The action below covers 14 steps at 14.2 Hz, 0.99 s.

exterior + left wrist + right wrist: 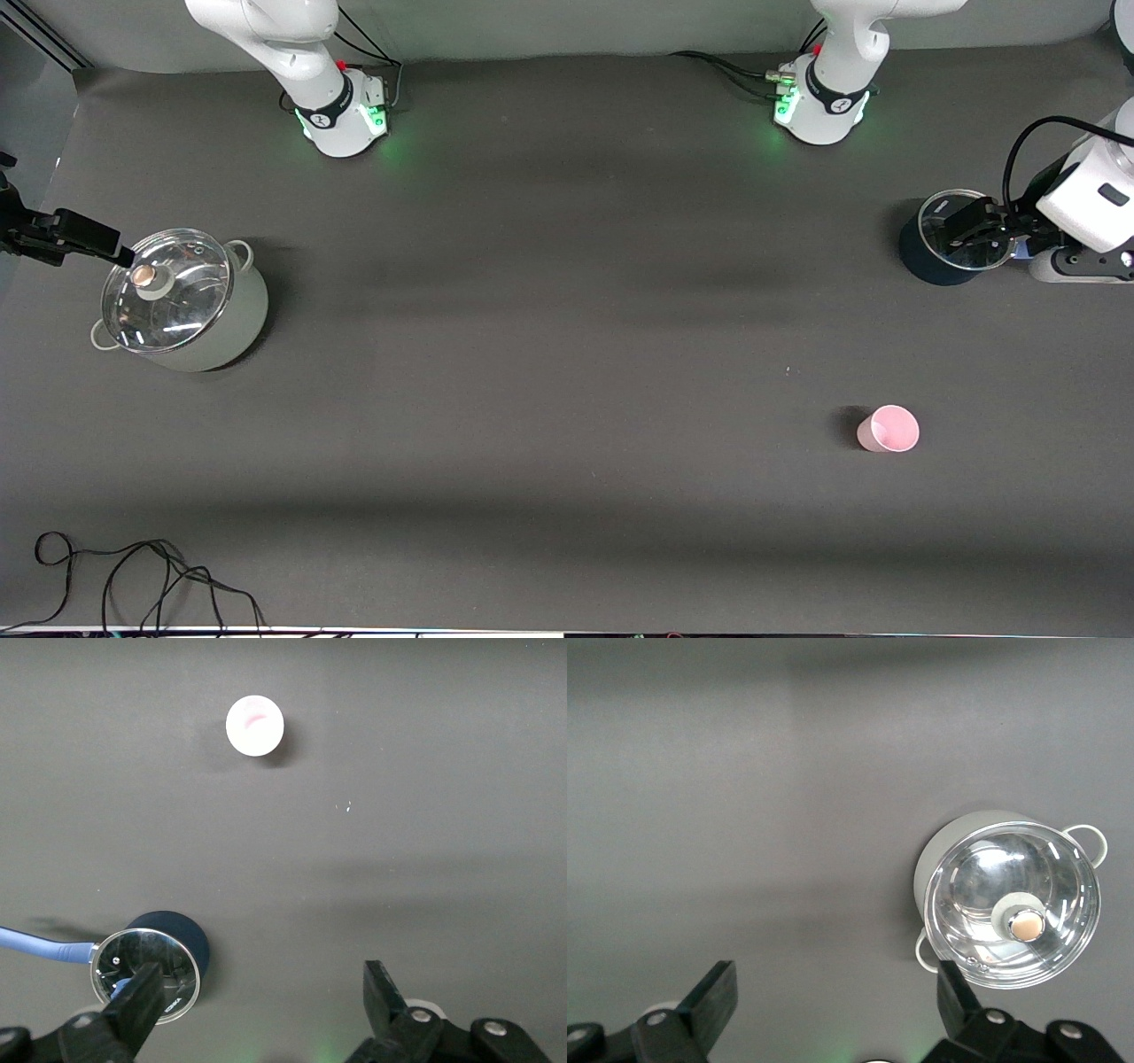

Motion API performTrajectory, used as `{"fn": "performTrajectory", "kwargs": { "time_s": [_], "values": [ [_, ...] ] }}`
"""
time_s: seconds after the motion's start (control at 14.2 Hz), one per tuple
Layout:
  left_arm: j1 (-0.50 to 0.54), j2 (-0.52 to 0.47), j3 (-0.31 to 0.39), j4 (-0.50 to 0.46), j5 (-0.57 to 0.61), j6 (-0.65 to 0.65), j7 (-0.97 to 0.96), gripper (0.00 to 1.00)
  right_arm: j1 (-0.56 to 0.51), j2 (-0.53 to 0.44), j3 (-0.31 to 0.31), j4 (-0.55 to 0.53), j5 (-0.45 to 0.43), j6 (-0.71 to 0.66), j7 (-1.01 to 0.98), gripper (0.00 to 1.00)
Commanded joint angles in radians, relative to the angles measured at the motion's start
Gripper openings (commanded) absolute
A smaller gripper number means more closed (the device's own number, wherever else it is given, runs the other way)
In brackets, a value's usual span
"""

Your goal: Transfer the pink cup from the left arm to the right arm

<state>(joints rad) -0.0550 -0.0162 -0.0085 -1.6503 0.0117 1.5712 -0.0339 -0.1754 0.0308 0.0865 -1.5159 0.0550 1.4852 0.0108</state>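
— Where is the right gripper [833, 1001]?
— At nine o'clock, fingers wide and empty, just beside the white metal pot with a glass lid [182, 301].
— And the small pale-pink plastic cup [889, 429]?
— Upright on the dark grey table [567, 354] at four o'clock, untouched. The left gripper [974, 232], also wide and empty, hangs over the dark-blue round pot [926, 261] at three o'clock.

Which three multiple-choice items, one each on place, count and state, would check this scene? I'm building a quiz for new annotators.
1. Where is the pink cup?
A. On the table, toward the left arm's end
B. In the dark pot
C. Held by a tool

2. How many lidded pots are there?
A. One
B. Two
C. Three

3. How is the left tool?
A. Shut on the cup
B. Open, empty
C. Shut, empty

Key: 1 A, the cup stands alone on the mat; 2 B, white pot and dark pot; 3 B, its fingers stand wide apart.
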Motion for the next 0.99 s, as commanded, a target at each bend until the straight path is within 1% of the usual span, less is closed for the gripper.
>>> {"fn": "performTrajectory", "kwargs": {
  "time_s": [0.0, 0.21, 0.28, 0.42, 0.56, 0.92],
  "values": [
    [-0.008, 0.044, 0.007, 0.058, 0.017, -0.003, 0.02, 1.0, -0.004, 0.015, 0.001, 0.033, -0.006, -0.02, -0.018, 1.0],
    [-0.002, 0.077, 0.01, 0.093, 0.031, 0.007, 0.167, 1.0, -0.01, 0.018, -0.001, 0.031, -0.001, -0.02, -0.017, 1.0],
    [0.029, 0.084, 0.007, 0.099, 0.027, 0.027, 0.213, 1.0, -0.01, 0.02, -0.004, 0.031, -0.001, -0.022, -0.014, 1.0],
    [0.046, 0.107, 0.007, 0.099, 0.019, 0.084, 0.322, 1.0, -0.01, 0.02, -0.004, 0.031, -0.001, -0.02, -0.014, 1.0],
    [0.09, 0.13, 0.007, 0.099, 0.005, 0.124, 0.44, 1.0, -0.009, 0.02, -0.004, 0.031, -0.001, -0.02, -0.014, 1.0],
    [0.208, 0.18, 0.007, 0.093, -0.159, 0.191, 0.789, 1.0, -0.007, 0.02, -0.004, 0.031, -0.001, -0.02, -0.018, 1.0]
  ]
}}
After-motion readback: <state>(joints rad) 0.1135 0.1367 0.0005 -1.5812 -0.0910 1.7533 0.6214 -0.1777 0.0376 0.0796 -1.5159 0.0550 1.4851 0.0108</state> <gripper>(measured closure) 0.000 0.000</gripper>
